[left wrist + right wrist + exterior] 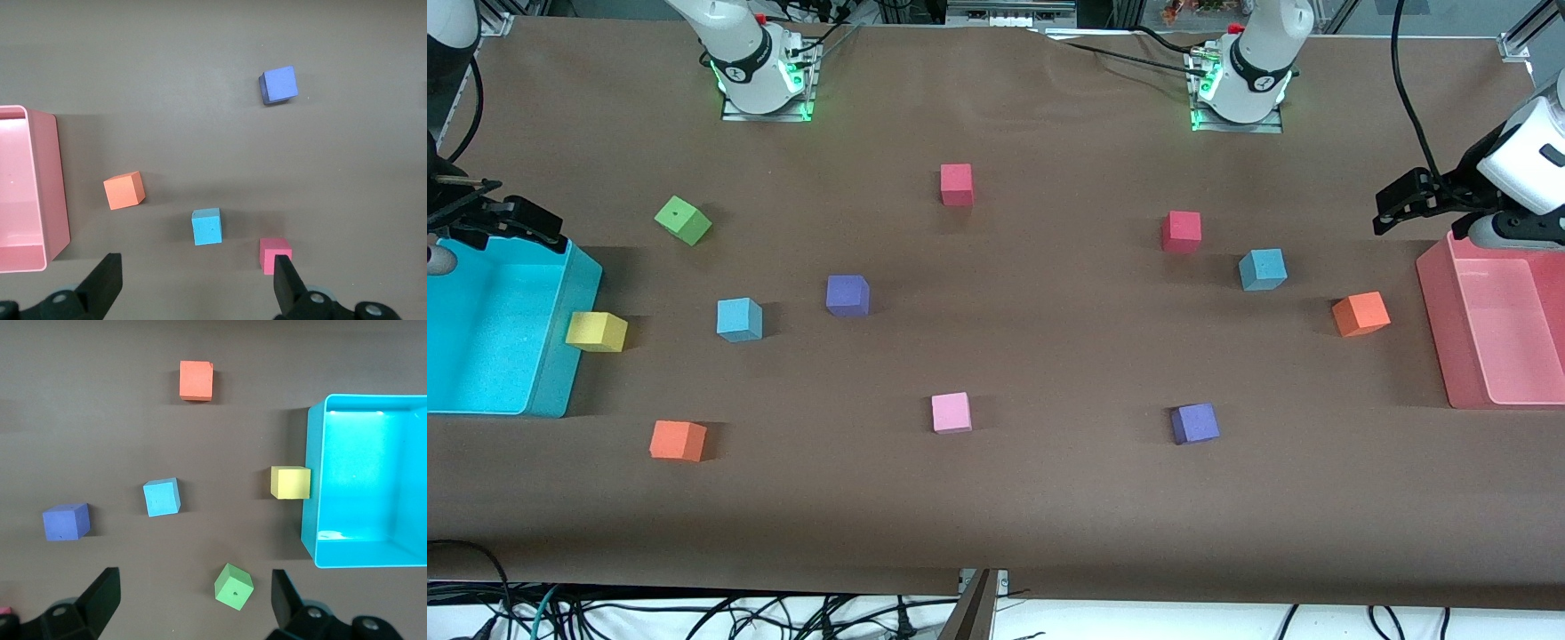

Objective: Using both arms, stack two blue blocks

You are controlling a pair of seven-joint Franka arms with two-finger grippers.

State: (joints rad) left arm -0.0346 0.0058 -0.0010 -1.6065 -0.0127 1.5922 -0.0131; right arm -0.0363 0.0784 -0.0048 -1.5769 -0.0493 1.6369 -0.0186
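Front view, stock: you have one blue block (739,319) between the yellow cube (596,332) and purple cube (847,295), a second blue block (1263,269) near the red cube (1181,231). Centre each gripper squarely over its nearest block before descending. Left gripper (1392,206) high beside the pink bin (1440,338), right gripper (507,222) high beside the cyan bin (560,356): jaws spread wide, holding nothing.

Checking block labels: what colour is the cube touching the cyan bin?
Yellow, against the bin's outer wall; clearest in the right wrist view.

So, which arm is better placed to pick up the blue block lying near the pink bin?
The left arm: its open left gripper hangs beside the pink bin, close to that blue block. The right gripper is beside the cyan bin.
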